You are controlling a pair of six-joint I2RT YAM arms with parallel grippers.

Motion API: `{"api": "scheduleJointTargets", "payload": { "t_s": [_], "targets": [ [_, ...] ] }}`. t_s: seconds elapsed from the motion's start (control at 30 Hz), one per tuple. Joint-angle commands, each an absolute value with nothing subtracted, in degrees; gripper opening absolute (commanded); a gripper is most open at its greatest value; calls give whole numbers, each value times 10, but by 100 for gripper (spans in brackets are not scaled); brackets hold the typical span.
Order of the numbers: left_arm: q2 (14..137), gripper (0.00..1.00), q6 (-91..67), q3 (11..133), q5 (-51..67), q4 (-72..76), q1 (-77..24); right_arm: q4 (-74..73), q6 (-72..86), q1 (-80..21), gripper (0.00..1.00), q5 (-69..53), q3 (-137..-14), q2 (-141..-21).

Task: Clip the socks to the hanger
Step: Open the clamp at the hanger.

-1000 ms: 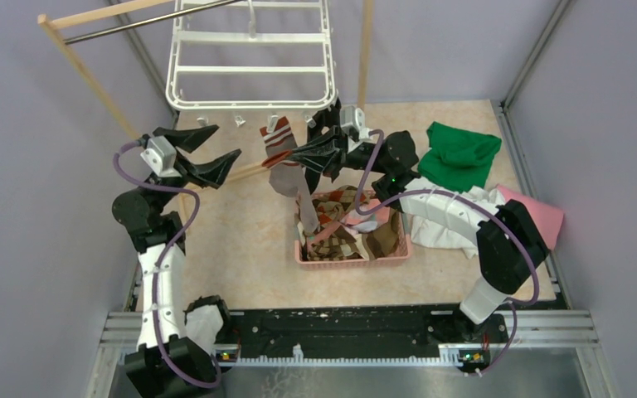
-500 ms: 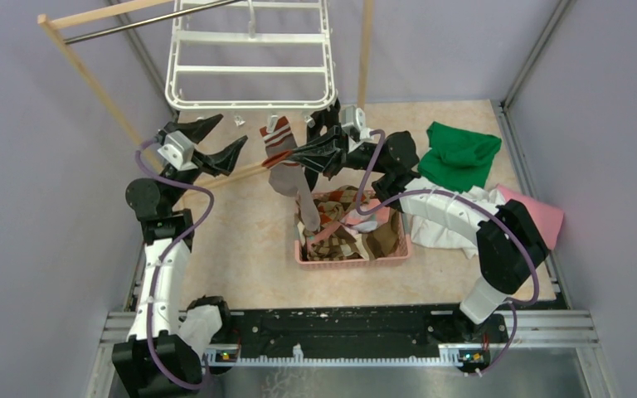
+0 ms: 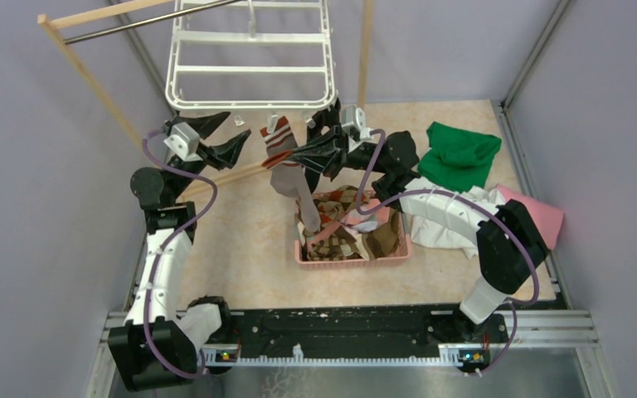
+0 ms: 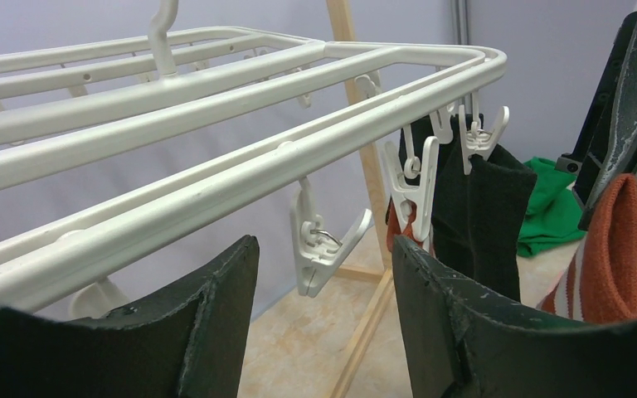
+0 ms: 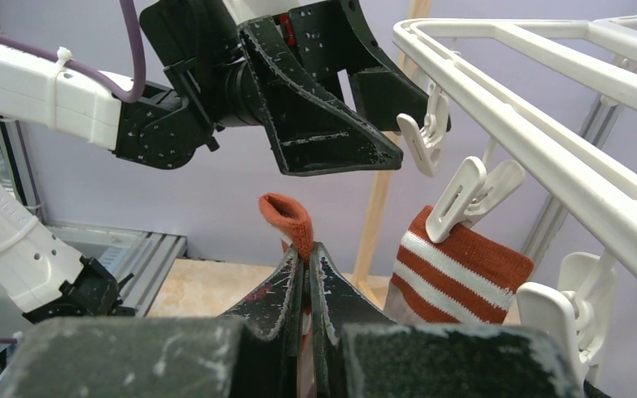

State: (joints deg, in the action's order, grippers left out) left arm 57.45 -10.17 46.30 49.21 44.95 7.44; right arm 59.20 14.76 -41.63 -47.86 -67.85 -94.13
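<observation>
your left gripper sits at the upper left of the overhead view, just under the near rail of the hanger. its jaws stand apart, and in the left wrist view one white clip hangs from the rail in the gap between the two black fingers. from that angle i can't tell whether either finger touches it.

your right gripper is at the centre of the overhead view, with its fingers pressed together on the orange-cuffed sock. the cuff pokes up above the fingertips in the middle of the right wrist view. to its right in that view, the striped sock hangs from a second clip on the hanger's edge. from overhead, a grey sock body drops from there into the pink basket at lower centre, where more brown patterned socks lie.

a black sock hangs clipped at the hanger's far corner, at the right of the left wrist view. the green cloth lies on the table at the right, and the wooden rack slants across the upper left.
</observation>
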Motion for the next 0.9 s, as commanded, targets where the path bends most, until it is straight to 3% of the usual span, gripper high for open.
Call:
{"api": "scheduleJointTargets", "payload": {
  "t_s": [0.0, 0.53, 0.87],
  "targets": [
    [583, 66, -94, 492, 498, 482, 64, 623, 153, -420, 0, -481, -695, -935],
    [603, 65, -89, 510, 485, 484, 44, 625, 156, -420, 0, -483, -697, -935],
    [607, 57, -94, 512, 484, 489, 33, 625, 156, -421, 0, -483, -697, -936]
  ]
}}
